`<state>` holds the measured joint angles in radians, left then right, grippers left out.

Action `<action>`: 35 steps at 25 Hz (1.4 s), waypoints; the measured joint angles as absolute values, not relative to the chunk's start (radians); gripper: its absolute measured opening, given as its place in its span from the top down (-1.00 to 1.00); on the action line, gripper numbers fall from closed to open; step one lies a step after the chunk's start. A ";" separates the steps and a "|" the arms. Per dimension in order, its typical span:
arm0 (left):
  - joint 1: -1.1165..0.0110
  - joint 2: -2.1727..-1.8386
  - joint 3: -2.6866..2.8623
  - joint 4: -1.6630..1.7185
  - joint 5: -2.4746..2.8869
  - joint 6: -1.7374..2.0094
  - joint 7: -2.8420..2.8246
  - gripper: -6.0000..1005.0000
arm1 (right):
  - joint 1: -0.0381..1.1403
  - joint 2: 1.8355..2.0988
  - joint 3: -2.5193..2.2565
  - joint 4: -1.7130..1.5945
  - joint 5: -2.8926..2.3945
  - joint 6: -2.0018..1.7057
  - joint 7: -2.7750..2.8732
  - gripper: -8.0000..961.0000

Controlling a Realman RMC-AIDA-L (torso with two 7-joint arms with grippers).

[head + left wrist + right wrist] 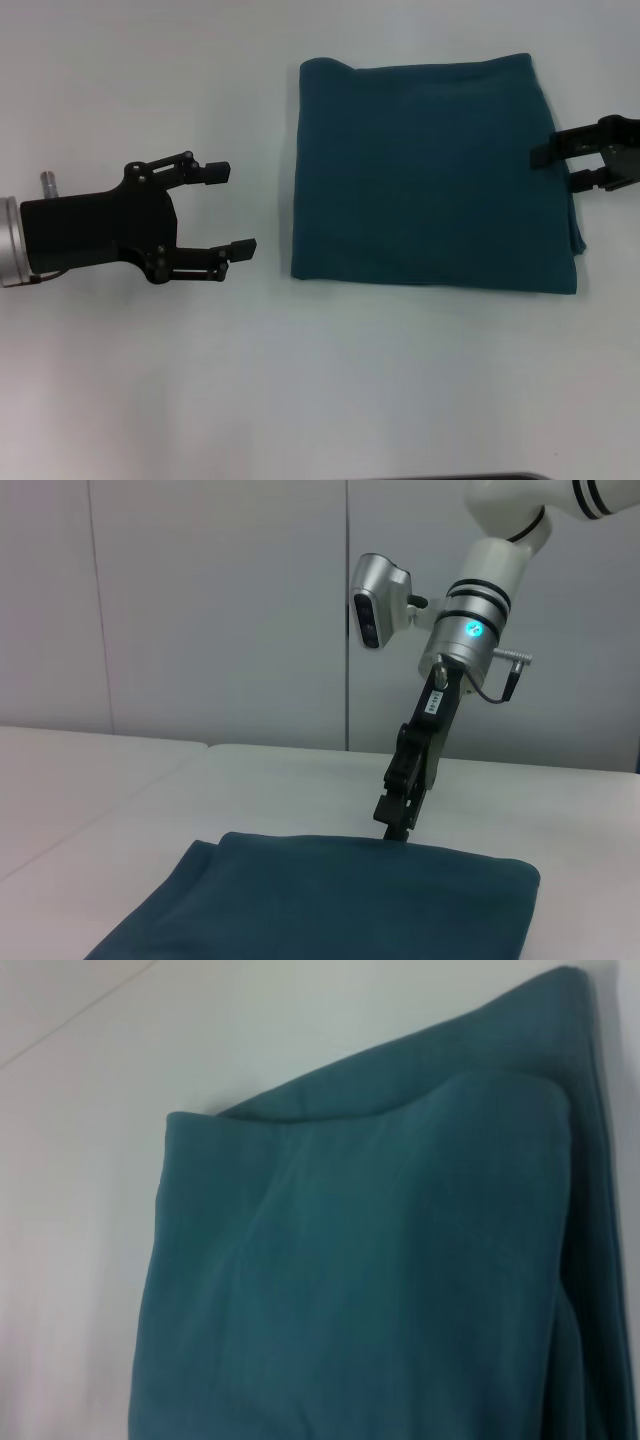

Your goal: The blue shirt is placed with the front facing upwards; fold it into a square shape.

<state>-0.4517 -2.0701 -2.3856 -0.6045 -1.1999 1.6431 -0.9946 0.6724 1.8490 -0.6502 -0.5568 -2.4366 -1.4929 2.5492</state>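
The blue shirt (pixel 430 170) lies folded into a rough square on the white table, right of centre, with only plain teal fabric showing. It fills the right wrist view as layered folds (pixel 380 1260). My right gripper (pixel 558 170) is open at the shirt's right edge, its fingertips over the fabric border and nothing held. The left wrist view shows that gripper (pixel 397 820) pointing down at the far edge of the shirt (pixel 330 900). My left gripper (pixel 235 210) hovers open over bare table, a short way left of the shirt.
The white table (pixel 150 380) surrounds the shirt on all sides. A dark strip (pixel 450 477) runs along the near edge. Pale wall panels (pixel 200 610) stand behind the table.
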 joint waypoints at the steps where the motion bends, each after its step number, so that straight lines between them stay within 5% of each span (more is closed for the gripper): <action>1: -0.452 -2.070 -2.387 -0.605 -1.200 1.644 -0.994 -0.80 | 0.674 1.849 -0.650 -0.557 -2.436 -1.488 2.549 -0.91; 35: -0.443 -2.069 -2.412 -0.604 -1.199 1.654 -0.968 -0.80 | 0.687 1.873 -0.634 -0.554 -2.397 -1.391 2.594 -0.91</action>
<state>-0.4433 -2.0692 -2.4123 -0.6044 -1.1995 1.6537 -0.9676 0.6871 1.8728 -0.6343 -0.5536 -2.3969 -1.3910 2.5945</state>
